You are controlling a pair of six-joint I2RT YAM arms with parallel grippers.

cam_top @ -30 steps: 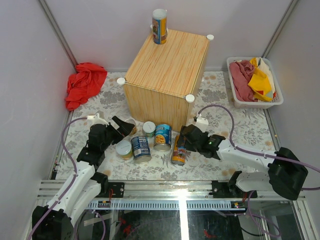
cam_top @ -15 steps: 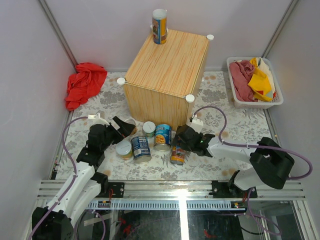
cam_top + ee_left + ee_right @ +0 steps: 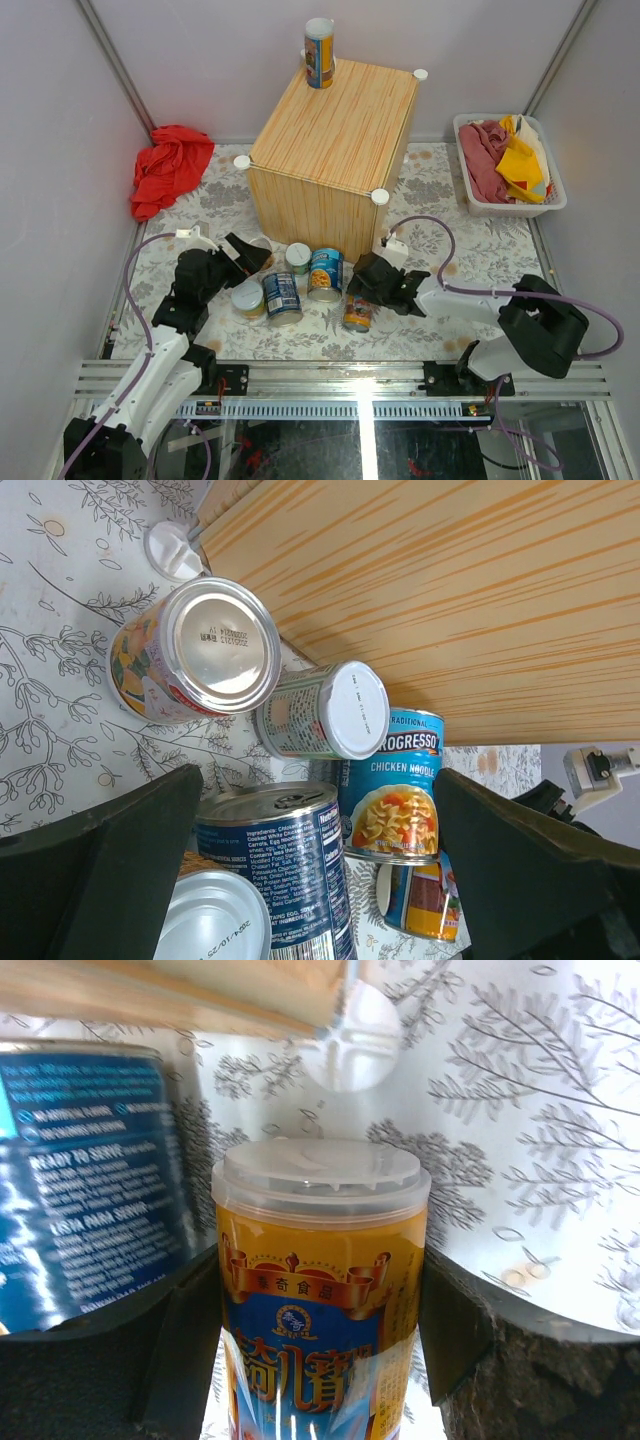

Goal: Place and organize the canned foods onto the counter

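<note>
The counter [image 3: 335, 135] is a light wooden cube mid-table, and one tall orange-blue can [image 3: 319, 52] stands on its far corner. My right gripper [image 3: 357, 300] is shut on the other tall orange-blue can [image 3: 357, 314] [image 3: 322, 1280] just before the counter's near right corner, a finger pressed on each side. My left gripper [image 3: 252, 256] [image 3: 320, 880] is open and empty, facing a cluster of cans: a Progresso can [image 3: 395, 790] [image 3: 326, 273], a dark blue can [image 3: 285, 850] [image 3: 282, 297], a short white-lidded can [image 3: 325, 712] [image 3: 298, 257], a colourful can [image 3: 195, 650] and a silver lid [image 3: 215, 920] [image 3: 247, 298].
A red cloth [image 3: 168, 168] lies at the far left by the wall. A white basket [image 3: 470, 200] full of cloths stands at the far right. The counter's white corner cap [image 3: 350, 1035] rests on the patterned table cover just beyond the held can.
My right gripper has closed in on the tall can, shifted it slightly toward me and tipped it more upright; the right elbow has swung left. The left arm has not moved.
</note>
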